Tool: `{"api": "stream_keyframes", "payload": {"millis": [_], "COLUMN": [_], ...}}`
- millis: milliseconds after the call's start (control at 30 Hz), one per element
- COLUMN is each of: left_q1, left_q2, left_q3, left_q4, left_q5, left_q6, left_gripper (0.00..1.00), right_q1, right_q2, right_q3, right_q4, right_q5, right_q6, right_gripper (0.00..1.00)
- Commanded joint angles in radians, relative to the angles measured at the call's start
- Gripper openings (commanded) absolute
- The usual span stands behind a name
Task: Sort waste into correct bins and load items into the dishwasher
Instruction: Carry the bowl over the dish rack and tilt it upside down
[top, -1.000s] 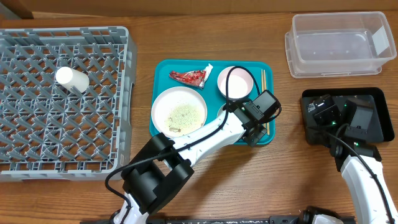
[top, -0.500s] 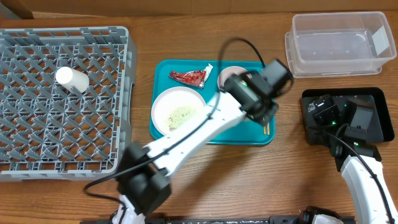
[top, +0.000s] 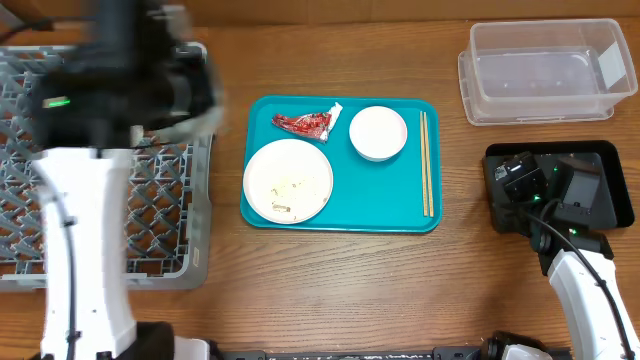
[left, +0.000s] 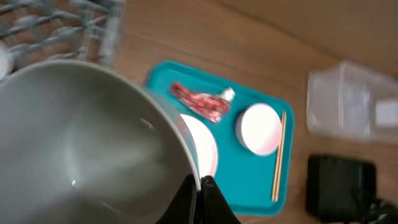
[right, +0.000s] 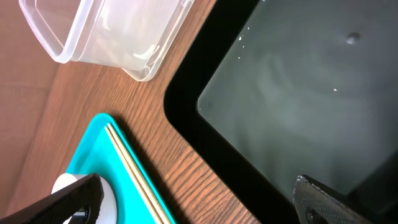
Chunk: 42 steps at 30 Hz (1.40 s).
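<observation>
We see the left claw (left: 199, 186) pinching the grey bowl (left: 81, 137) by its rim, up by the rack (top: 110, 275); we judge it's for loading. The right claw (right: 198, 186) is spread and parked over the black tray (right: 183, 102), out of the way. The plate (top: 288, 180) with crumbs (top: 285, 190), wrapper (top: 305, 123), pink bowl (top: 378, 132) and chopsticks (top: 427, 165) wait on the teal tray (top: 370, 195).
</observation>
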Motion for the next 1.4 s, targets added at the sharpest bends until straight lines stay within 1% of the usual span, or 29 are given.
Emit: {"api": "stream_keyframes", "payload": {"millis": [0,67,200,300,467,567,733,800,933,1033,1100,1233,1367], "left_q1": [0.184,0.288,0.43,0.504,0.603,0.646,0.694,0.705,0.725,0.743,0.745,0.746,0.749], "left_q2": [0.018,0.046,0.121,0.186,0.329,0.405,0.481,0.496,0.501,0.501,0.501,0.501,0.501], "left_q3": [-0.013,-0.032,-0.098,-0.173,-0.227,-0.227,-0.227,-0.227,-0.227,-0.228,-0.229,-0.23,-0.23], "left_q4": [-0.03,-0.064,-0.112,-0.09,-0.088,-0.105,-0.12,-0.119,-0.112,-0.106,-0.093,-0.07,-0.037], "left_q5": [0.333,0.435,0.526,0.567,0.808,0.876,0.886,0.886,0.88,0.85,0.824,0.818,0.724], "left_q6": [0.154,0.24,0.364,0.399,0.517,0.564,0.663,0.679,0.679,0.688,0.69,0.689,0.634], "left_gripper": [0.04,0.04,0.04,0.04,0.04,0.04,0.04,0.04,0.04,0.04,0.04,0.04,0.04], "right_q1": [-0.003,-0.002,-0.002,-0.002,-0.003,-0.003,-0.002,-0.003,-0.003,-0.003,-0.002,-0.002,-0.002], "right_q2": [-0.01,-0.01,-0.01,-0.01,-0.01,-0.01,-0.01,-0.01,-0.01,-0.01,-0.01,-0.01,-0.01], "right_q3": [0.025,0.025,0.025,0.025,0.025,0.025,0.025,0.025,0.025,0.025,0.025,0.025,0.025], "right_q4": [0.006,0.006,0.006,0.006,0.006,0.006,0.006,0.006,0.006,0.006,0.006,0.006,0.006], "right_q5": [-0.002,-0.002,-0.002,-0.002,-0.002,-0.002,-0.002,-0.002,-0.002,-0.002,-0.002,-0.002,-0.002], "right_q6": [0.0,0.0,0.0,0.0,0.0,0.0,0.0,0.0,0.0,0.0,0.0,0.0,0.0], "right_gripper": [1.0,1.0,1.0,1.0,1.0,1.0,1.0,1.0,1.0,1.0,1.0,1.0,1.0]}}
